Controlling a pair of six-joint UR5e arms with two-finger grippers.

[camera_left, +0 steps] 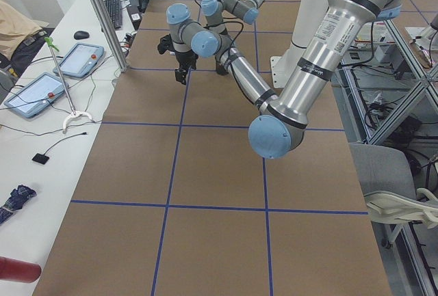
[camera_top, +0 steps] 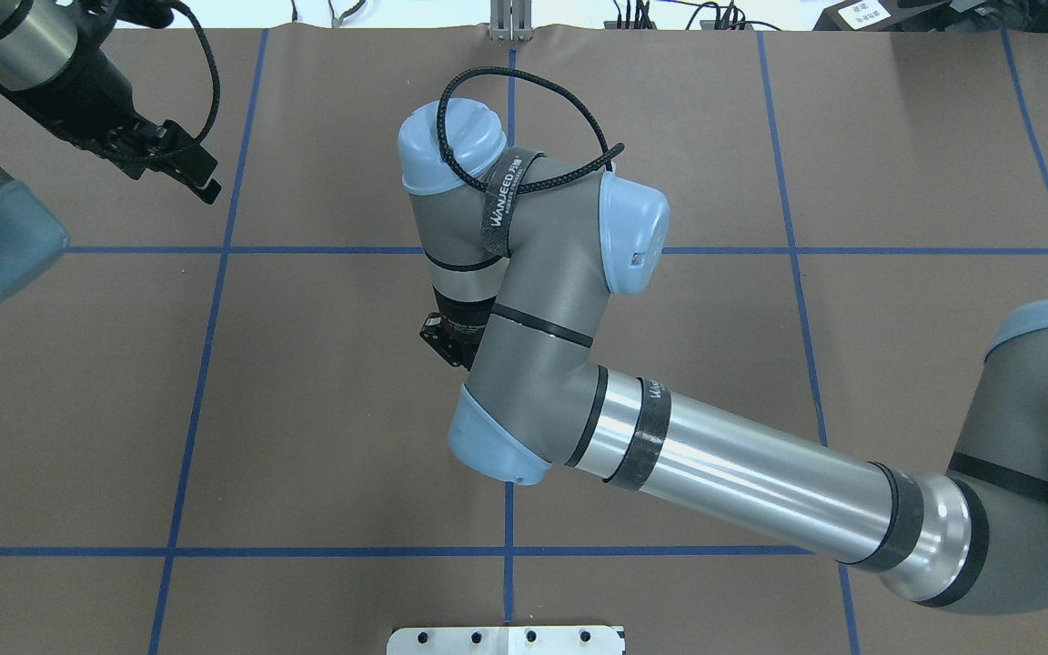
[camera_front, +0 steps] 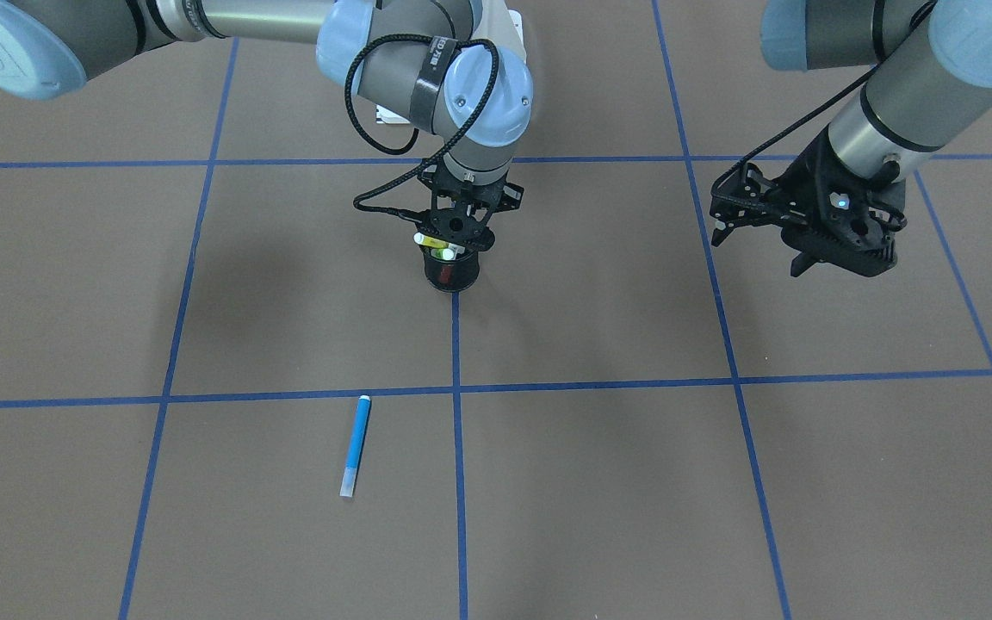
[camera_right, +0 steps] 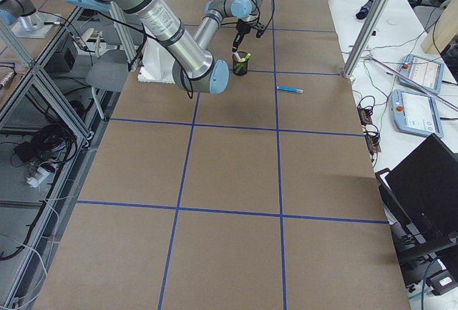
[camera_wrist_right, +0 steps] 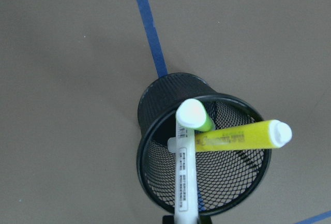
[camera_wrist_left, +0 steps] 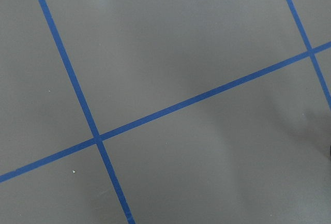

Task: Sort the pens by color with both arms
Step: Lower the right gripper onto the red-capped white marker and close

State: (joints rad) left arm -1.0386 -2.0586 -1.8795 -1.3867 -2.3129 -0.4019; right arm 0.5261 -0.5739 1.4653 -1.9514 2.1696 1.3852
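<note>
A blue pen (camera_front: pixel 356 443) lies flat on the brown table, alone, near a tape line. The black mesh cup (camera_front: pixel 453 271) stands on a tape line. In it, the yellow pen (camera_wrist_right: pixel 238 137) leans across the rim (camera_wrist_right: pixel 155 100) and the green pen (camera_wrist_right: pixel 208 123) stands inside. My right gripper (camera_front: pixel 455 234) hangs straight over the cup, shut on the white-barrelled pen (camera_wrist_right: pixel 186 177), whose far end is down inside the cup. Its red end shows through the mesh. My left gripper (camera_front: pixel 759 250) hovers open and empty above bare table, well off to the side.
Blue tape lines (camera_wrist_left: pixel 98 138) divide the brown table into large squares. The right arm's long forearm (camera_top: pixel 742 473) stretches across the table's middle. Tablets and cables (camera_left: pixel 41 91) lie on a side bench beyond the table's edge.
</note>
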